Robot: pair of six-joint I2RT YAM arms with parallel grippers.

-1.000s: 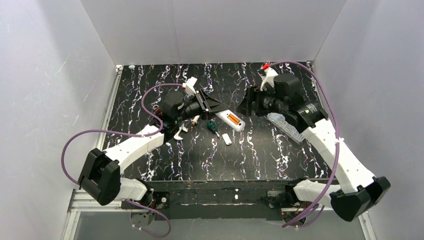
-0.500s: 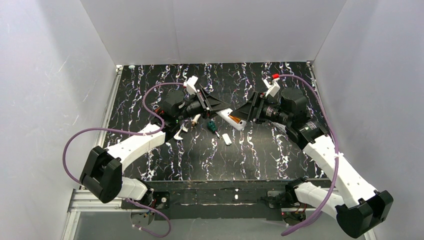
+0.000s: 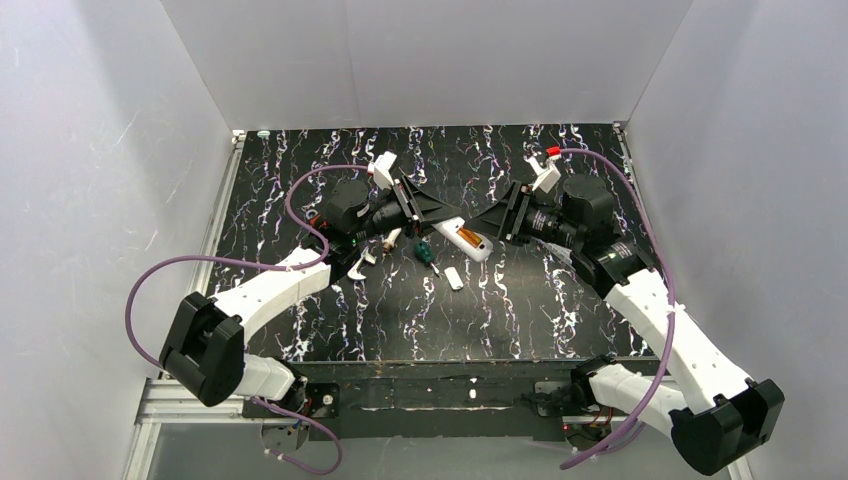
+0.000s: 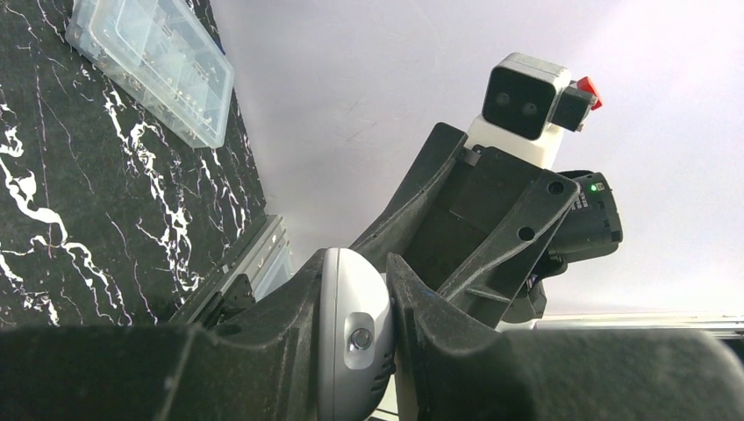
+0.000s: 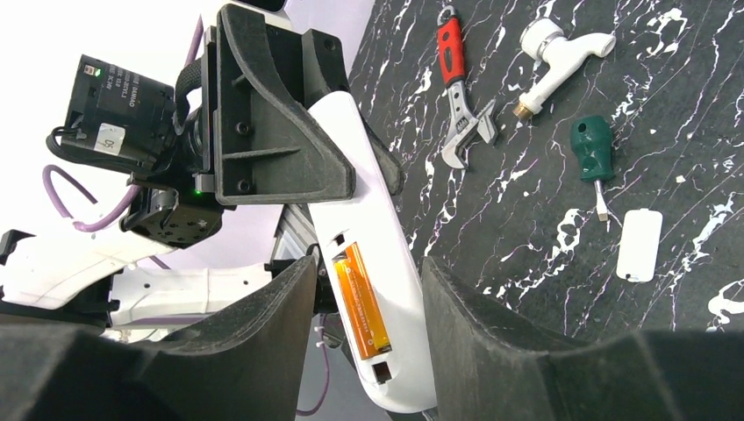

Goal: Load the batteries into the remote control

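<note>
The white remote control is held up off the table by its front end, with my left gripper shut on it; its grey nose shows pinched between the left fingers. The back faces up with the recess uncovered, and the orange batteries lie inside it. My right gripper straddles the remote's free end. Its jaws stand open, with a visible gap on the left side and the right finger close against the remote's edge.
On the black marbled table lie a small white cover piece, a green-handled screwdriver, a red-handled wrench and a white tap fitting. A clear plastic box lies under the right arm.
My right gripper has swung left from beside the remote until its jaws sit around the remote's free end, and they have narrowed. The left gripper and the remote have held still.
</note>
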